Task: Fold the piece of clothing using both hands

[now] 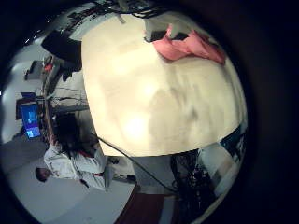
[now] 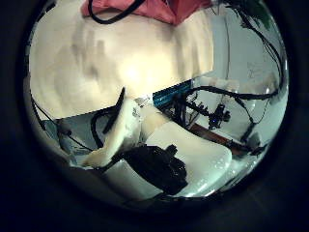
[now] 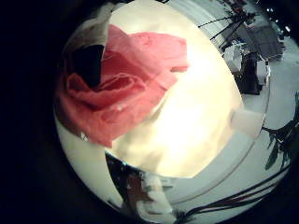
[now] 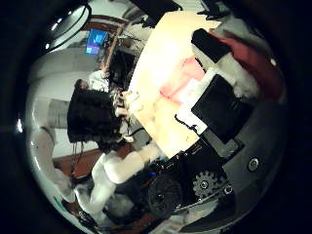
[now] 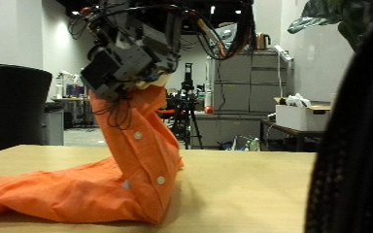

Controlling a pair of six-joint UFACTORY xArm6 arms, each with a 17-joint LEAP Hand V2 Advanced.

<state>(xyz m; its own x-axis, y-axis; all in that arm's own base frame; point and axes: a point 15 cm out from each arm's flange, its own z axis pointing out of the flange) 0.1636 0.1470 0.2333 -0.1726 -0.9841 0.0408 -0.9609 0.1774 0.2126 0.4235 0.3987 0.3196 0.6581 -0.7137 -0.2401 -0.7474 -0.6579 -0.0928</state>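
An orange buttoned garment (image 5: 135,184) lies partly bunched on the light wooden table (image 5: 271,189). One part of it is pulled up in a column to my right hand (image 5: 128,49), whose fingers are curled round the cloth well above the table. The right palm views show the garment (image 3: 121,84) close under that palm, with the fingers (image 4: 219,93) closed against the cloth (image 4: 249,58). My left hand (image 2: 154,159) hovers high over bare table and holds nothing, its fingers relaxed. From there the garment (image 1: 192,45) is small and far off, near the table's edge.
A black office chair (image 5: 8,107) stands behind the table beside the garment's low end. Cabinets and a white box (image 5: 296,115) stand in the room behind. A large dark shape (image 5: 361,126) blocks one side of the outside view.
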